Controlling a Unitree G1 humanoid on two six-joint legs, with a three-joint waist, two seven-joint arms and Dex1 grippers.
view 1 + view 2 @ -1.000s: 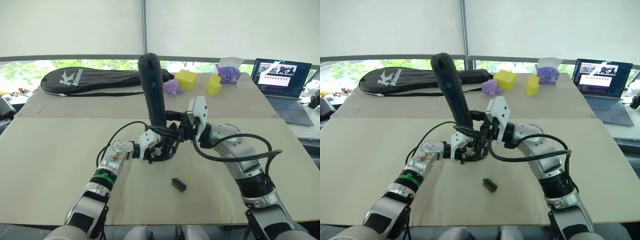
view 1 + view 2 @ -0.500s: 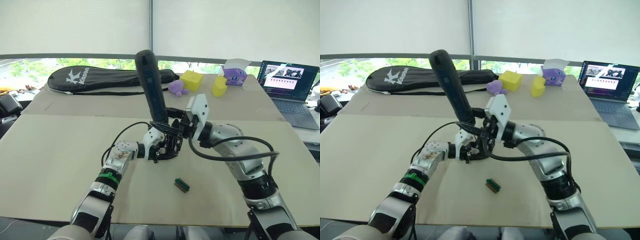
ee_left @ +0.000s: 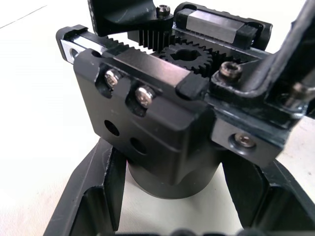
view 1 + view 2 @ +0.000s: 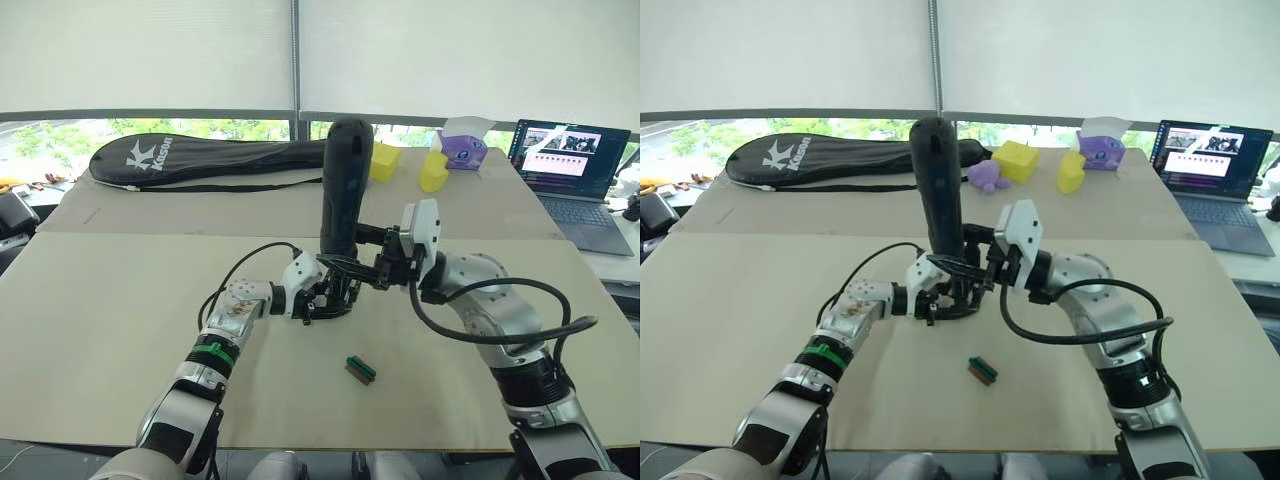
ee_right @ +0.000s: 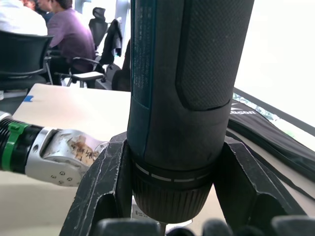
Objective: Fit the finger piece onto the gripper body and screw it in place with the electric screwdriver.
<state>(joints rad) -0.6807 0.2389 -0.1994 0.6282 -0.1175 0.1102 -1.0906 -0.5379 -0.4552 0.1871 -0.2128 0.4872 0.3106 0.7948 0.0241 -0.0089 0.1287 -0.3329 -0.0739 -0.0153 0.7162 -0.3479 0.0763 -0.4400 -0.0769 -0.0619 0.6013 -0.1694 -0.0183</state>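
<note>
The gripper body (image 3: 147, 123), black with a toothed rack, a gear and silver screws, stands on the table between the fingers (image 3: 93, 196) of my left gripper (image 4: 328, 298), which is shut on its round base. The dark grey electric screwdriver (image 4: 343, 190) stands almost upright right over the body, rounded end up. My right gripper (image 4: 375, 268) is shut on its lower barrel, fingers (image 5: 106, 187) on both sides of the collar (image 5: 172, 196). The bit is hidden behind the grippers. I cannot pick out the finger piece among the black parts.
A small green-and-brown block (image 4: 360, 369) lies on the table nearer me than the grippers. On the far table lie a black racket bag (image 4: 200, 160), yellow blocks (image 4: 432, 172), purple toys (image 4: 462, 148) and an open laptop (image 4: 570, 158) at far right.
The screwdriver has swung from leaning left to nearly upright, and my right gripper has shifted a little right with it. The left gripper keeps its hold on the body. The camera also shifted.
</note>
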